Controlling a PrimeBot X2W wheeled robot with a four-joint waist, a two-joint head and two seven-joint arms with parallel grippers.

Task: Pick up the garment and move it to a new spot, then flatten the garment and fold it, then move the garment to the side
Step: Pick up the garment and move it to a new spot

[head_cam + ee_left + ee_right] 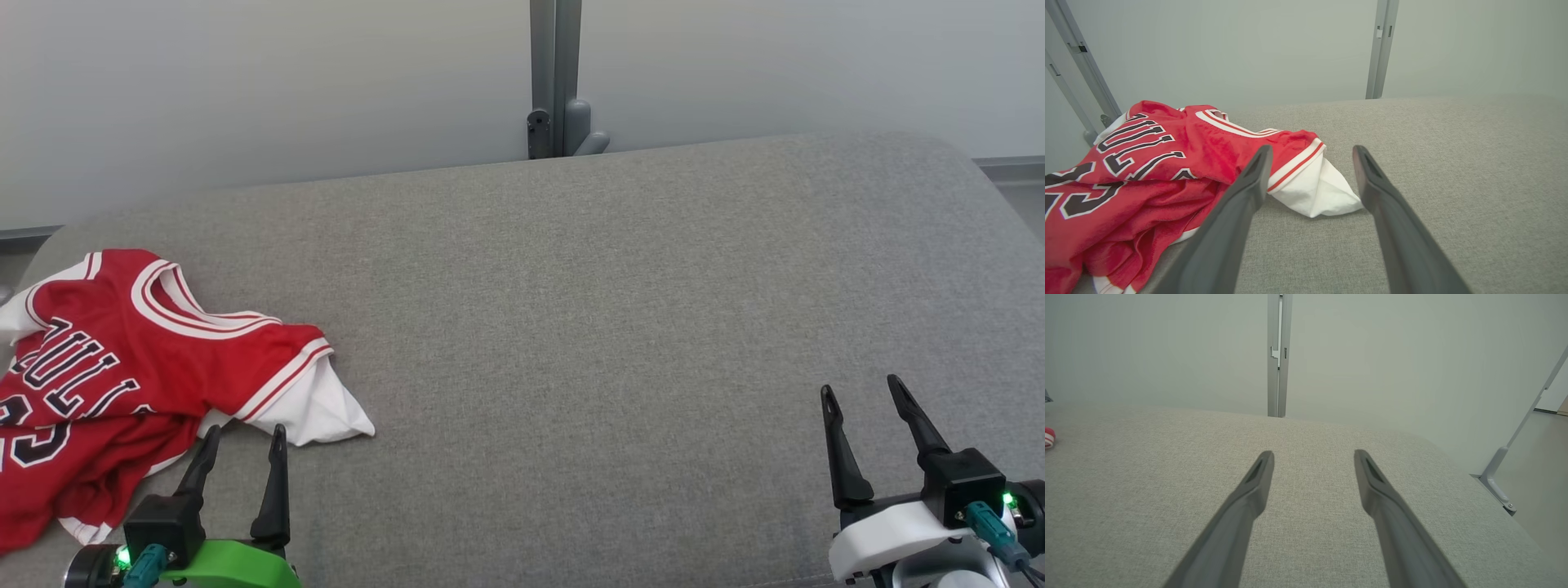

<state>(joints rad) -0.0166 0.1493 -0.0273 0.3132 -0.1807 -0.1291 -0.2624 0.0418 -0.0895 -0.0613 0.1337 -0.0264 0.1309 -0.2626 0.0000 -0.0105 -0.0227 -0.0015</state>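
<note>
The garment [122,367] is a red basketball jersey with white trim and black lettering, lying crumpled at the left end of the grey cushioned surface [571,327]. A white flap of it points right. My left gripper [245,433] is open just in front of the jersey's near edge, nothing between its fingers. In the left wrist view the garment [1159,163] lies ahead and left of the left gripper [1312,151], whose left finger overlaps the cloth's edge. My right gripper [861,388] stands open at the lower right over bare cushion, far from the jersey. The right wrist view shows the right gripper [1314,454] and a sliver of garment [1048,437].
A pale wall runs behind the surface, with a grey metal post [555,77] at its middle. The cushion's rounded far right corner [971,163] drops off to the floor. A slanted grey bracket [1498,482] stands off the right edge.
</note>
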